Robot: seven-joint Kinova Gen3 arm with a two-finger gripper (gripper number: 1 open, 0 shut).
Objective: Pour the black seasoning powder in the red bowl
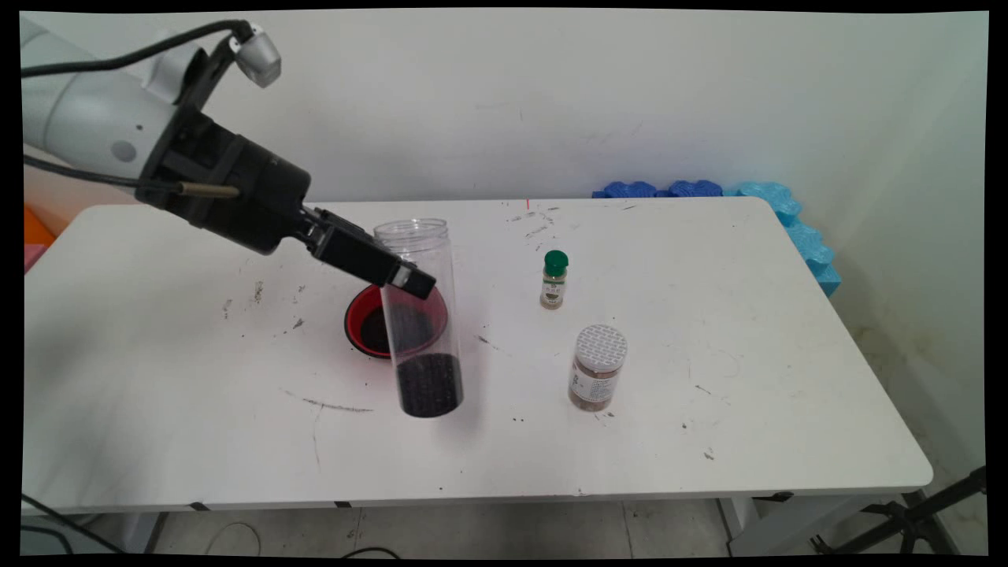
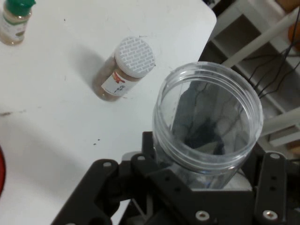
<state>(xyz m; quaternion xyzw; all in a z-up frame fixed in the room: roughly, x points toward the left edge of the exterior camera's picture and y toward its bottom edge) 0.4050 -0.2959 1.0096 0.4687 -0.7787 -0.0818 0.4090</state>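
A tall open jar [image 1: 419, 315] is held above the bench [image 1: 157, 409] by the tool [image 1: 394, 272], gripped on its upper part. Behind the jar, a bowl [image 1: 358, 323] is set on the bench. To the jar's right a small capped bottle [image 1: 554, 279] is placed, and nearer the front edge a wider lidded jar [image 1: 597, 368].

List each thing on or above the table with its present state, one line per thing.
Gripper: shut on the clear jar.
Clear jar: lidless, near upright, dark grains at its bottom.
Red bowl: on the table, dark contents.
Green-capped bottle: upright, capped.
White-lidded jar: upright, lidded.
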